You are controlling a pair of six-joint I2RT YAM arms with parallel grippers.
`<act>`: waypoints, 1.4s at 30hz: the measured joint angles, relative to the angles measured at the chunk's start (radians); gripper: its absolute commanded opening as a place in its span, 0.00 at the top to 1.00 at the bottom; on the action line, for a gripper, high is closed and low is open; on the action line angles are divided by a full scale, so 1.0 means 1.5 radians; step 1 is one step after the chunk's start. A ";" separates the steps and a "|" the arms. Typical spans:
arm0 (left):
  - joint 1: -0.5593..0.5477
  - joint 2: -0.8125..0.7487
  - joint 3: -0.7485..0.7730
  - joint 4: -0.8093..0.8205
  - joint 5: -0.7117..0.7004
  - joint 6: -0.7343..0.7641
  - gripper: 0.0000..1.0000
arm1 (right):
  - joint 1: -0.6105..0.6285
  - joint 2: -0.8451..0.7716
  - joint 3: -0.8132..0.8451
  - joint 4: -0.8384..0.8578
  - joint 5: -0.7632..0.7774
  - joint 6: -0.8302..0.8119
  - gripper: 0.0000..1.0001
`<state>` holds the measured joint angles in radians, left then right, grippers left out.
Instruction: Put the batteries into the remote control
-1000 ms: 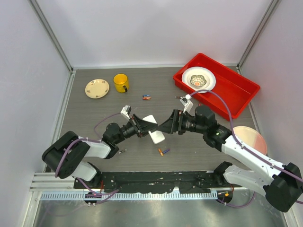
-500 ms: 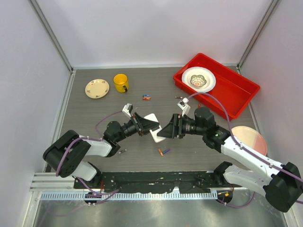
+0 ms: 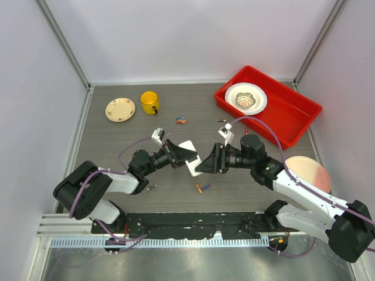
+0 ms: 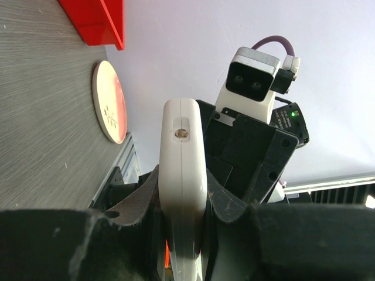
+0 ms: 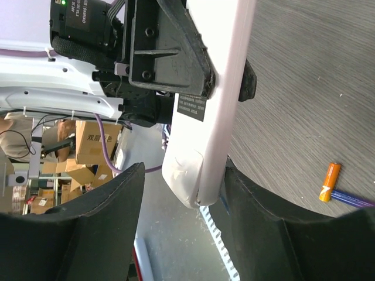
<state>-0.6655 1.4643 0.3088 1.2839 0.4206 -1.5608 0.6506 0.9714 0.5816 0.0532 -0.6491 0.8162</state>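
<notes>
White remote control (image 3: pixel 194 168), red tray (image 3: pixel 288 115)

Looking like a robotics lab/test cell: plain white panel walls (image 3: pixel 193 35) & bare aluminium frame posts (image 3: pixel 63 44) are boxing in a grey wood-grain table (image 3: pixel 117 126), w/ a black perforated mounting plate (image 3: pixel 193 223) running along its near edge. Two white-and-black robot arms (image 3: pixel 304 196) are trailing thin purple cables (image 3: pixel 133 146); brown cardboard boxes (image 5: pixel 94 146) are sitting beyond the surface.

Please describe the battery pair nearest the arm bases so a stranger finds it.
On the grey table, find the white remote control held at the middle. Just nearer the arm bases lie two batteries, one orange, one purple; most other batteries lie beyond the remote.
</notes>
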 measured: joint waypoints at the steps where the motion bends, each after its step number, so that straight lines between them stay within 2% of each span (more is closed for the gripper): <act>1: 0.000 0.000 0.000 0.000 0.000 0.000 1.00 | 0.000 0.001 -0.003 0.005 -0.002 0.002 0.41; 11: 0.000 0.000 0.002 0.000 0.006 0.000 1.00 | 0.000 0.026 -0.018 0.039 -0.015 0.025 0.51; 15: 0.000 0.000 0.002 0.000 0.007 0.000 1.00 | 0.000 0.026 -0.022 0.050 -0.018 0.034 0.63; 26: 0.001 0.000 0.003 0.005 0.016 0.000 1.00 | 0.000 0.034 -0.032 0.074 -0.028 0.061 0.79; 33: 0.001 0.000 0.003 0.006 0.018 0.002 1.00 | -0.001 0.042 -0.035 0.091 -0.027 0.084 0.98; 42: -0.021 0.013 0.021 0.006 0.017 0.037 1.00 | 0.002 0.066 -0.037 0.107 -0.033 0.122 0.99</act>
<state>-0.6971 1.4841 0.3397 1.2930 0.4454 -1.5051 0.6533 1.0702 0.5259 0.2138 -0.6983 0.9993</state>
